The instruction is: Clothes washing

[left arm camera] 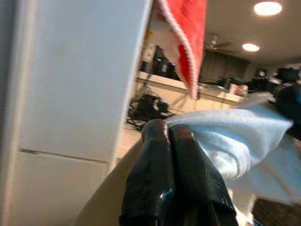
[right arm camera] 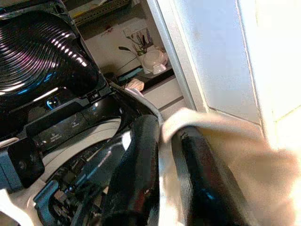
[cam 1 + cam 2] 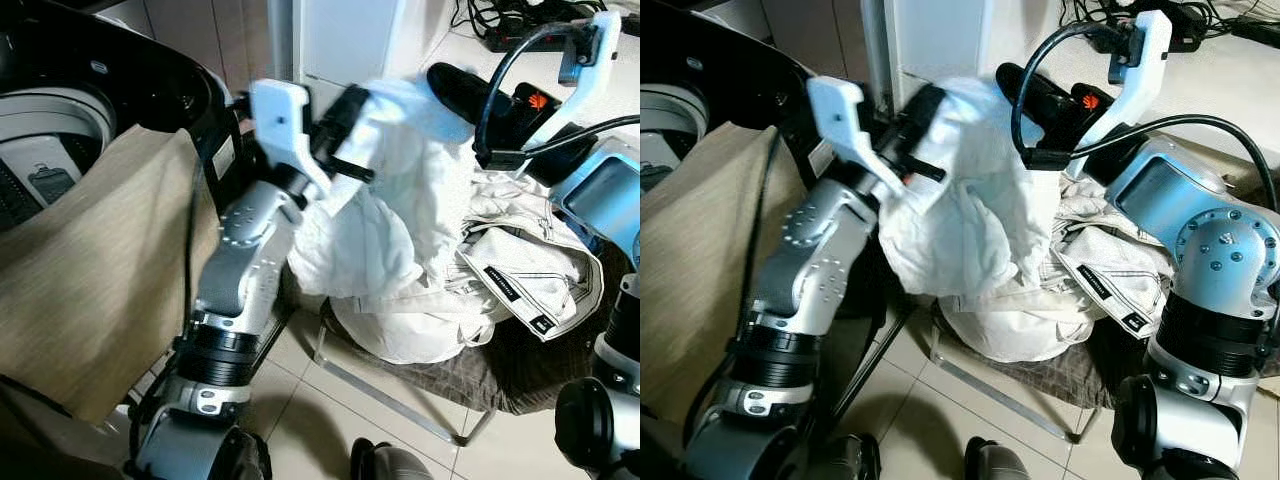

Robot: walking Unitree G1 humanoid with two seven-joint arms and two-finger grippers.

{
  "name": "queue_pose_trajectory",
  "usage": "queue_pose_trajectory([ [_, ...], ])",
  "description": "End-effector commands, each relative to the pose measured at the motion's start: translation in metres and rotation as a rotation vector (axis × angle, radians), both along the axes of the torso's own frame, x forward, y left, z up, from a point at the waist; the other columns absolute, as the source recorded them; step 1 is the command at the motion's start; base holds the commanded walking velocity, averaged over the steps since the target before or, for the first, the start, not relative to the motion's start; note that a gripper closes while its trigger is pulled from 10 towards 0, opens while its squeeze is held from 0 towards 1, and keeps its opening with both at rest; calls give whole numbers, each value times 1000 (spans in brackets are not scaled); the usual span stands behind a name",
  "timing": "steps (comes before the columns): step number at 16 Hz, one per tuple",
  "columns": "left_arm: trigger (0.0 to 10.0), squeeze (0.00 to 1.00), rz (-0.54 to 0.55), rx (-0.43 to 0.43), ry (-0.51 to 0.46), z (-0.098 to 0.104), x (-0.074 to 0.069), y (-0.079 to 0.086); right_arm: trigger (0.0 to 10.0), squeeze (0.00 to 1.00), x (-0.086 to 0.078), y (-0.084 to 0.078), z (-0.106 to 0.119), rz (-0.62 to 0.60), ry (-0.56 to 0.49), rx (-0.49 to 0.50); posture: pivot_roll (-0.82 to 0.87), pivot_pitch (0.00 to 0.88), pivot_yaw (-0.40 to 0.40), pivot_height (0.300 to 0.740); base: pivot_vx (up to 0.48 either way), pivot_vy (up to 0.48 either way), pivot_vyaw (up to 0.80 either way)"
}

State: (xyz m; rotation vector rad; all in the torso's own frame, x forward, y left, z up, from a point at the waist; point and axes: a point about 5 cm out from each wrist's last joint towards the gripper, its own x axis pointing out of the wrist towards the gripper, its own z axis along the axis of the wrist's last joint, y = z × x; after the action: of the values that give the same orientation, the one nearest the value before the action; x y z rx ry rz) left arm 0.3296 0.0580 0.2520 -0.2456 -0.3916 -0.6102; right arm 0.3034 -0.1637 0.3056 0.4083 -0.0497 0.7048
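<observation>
washing is just starting: both black claws, left gripper (image 3: 350,165) and right gripper (image 3: 1025,95), pinch the big white crumpled cloth (image 3: 400,190) tight, not yet in the open black washing machine (image 3: 60,130).

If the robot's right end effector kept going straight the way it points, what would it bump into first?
Probably the open washing machine. The right end effector, shut on the white garment, points toward its tub and raised lid in the right wrist view, though depth is hard to judge.

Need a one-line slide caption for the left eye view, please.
Both grippers, left and right, lift a white garment off the pile beside the open washer.
</observation>
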Motion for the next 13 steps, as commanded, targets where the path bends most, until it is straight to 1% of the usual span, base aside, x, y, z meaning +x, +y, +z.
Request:
queue_pose_trajectory([
  [1,0,0,5,1,-7,2,1,-2,10000,1000,-1,-6,1,-19,-8,4,-134,82,-19,740,0,0,0],
  [4,0,0,19,7,-8,2,3,0,10000,1000,-6,-10,3,-4,-18,11,-134,82,-19,740,0,0,0],
  [5,0,0,26,11,-9,2,4,2,10000,1000,-8,-13,3,-2,-25,4,-134,82,-19,740,0,0,0],
  [6,0,0,38,16,-10,3,5,4,10000,1000,-10,-17,2,-20,-23,-24,-132,79,-17,740,0,0,0],
  [7,0,0,108,85,-32,8,15,21,10000,0,-16,-22,-13,-53,-5,-214,-132,74,-15,740,0,0,0],
  [8,0,0,140,117,-42,12,20,30,10000,0,-18,-21,-21,-56,3,-304,-132,74,-15,740,0,0,0],
  [9,0,0,258,208,-96,30,34,58,10000,0,-25,-13,-34,-6,16,-380,-128,72,-12,740,0,0,0],
  [10,0,0,364,266,-155,50,43,81,10000,0,-27,-8,-36,18,15,-377,-123,71,-10,740,0,0,0],
  [11,0,0,546,346,-258,89,50,116,10000,0,-29,-2,-38,39,10,-373,-120,72,-5,740,0,0,0],
  [12,0,0,546,346,-258,89,50,116,10000,0,-29,-2,-38,39,10,-373,-120,72,-5,740,0,0,0],
  [13,0,0,939,478,-563,180,29,166,10000,0,-25,-1,-35,5,-1,-354,-110,72,-3,740,0,0,0],
])
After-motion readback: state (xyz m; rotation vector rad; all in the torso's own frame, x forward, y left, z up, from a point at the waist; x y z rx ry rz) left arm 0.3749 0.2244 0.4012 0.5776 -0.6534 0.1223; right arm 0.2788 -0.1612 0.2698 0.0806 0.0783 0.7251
